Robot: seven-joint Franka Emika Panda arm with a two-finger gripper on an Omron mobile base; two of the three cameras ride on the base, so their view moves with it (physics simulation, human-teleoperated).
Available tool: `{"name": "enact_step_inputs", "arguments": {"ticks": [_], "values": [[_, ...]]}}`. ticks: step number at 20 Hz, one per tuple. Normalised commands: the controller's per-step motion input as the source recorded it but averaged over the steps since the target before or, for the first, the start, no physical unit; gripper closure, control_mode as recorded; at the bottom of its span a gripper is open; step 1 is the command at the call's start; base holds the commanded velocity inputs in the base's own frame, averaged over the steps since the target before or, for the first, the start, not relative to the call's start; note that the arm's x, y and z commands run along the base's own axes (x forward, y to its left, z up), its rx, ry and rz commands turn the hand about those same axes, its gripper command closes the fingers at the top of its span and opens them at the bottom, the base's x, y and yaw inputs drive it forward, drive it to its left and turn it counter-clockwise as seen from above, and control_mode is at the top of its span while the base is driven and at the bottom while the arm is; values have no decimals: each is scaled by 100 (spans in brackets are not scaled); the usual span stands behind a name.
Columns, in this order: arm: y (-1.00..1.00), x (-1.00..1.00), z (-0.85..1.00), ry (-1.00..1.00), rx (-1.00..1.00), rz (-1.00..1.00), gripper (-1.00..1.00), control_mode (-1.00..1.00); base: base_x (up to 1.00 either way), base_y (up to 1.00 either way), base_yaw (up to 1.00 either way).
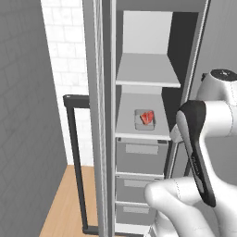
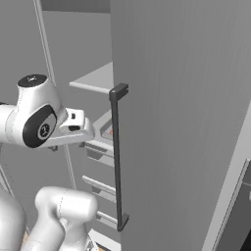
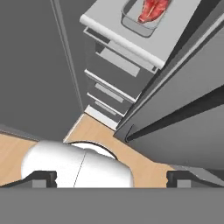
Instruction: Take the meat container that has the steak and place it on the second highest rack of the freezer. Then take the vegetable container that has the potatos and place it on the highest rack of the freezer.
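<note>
The freezer (image 1: 152,28) stands open in front of me. On its second highest rack (image 1: 127,132) sits the meat container (image 1: 145,119), a small grey tray holding the red steak (image 1: 147,117). The highest rack (image 1: 148,76) above it is bare. In the hand view the meat container (image 3: 141,18) with the steak (image 3: 153,8) lies at the top edge, on the second highest rack (image 3: 131,41). My gripper (image 3: 111,178) is open and empty, drawn back from that shelf and pointing down at the drawers and floor. The vegetable container and the potatos are out of view.
Grey drawers (image 1: 141,157) stack below the racks. The open freezer door (image 2: 186,122) with its long dark bar handle (image 2: 116,157) stands close on my right. Another dark bar handle (image 1: 76,162) is at left, before a white tiled wall (image 1: 65,41). A wooden floor (image 1: 69,203) lies below.
</note>
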Motion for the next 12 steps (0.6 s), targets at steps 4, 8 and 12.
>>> {"name": "enact_step_inputs", "arguments": {"ticks": [4,8,12], "values": [[6,-48,0,0,4,-28,-100,-100,0,0,0],[-1,-13,3,0,3,-23,-100,-100,0,0,0],[-1,0,14,0,13,-18,-100,-100,0,0,0]]}}
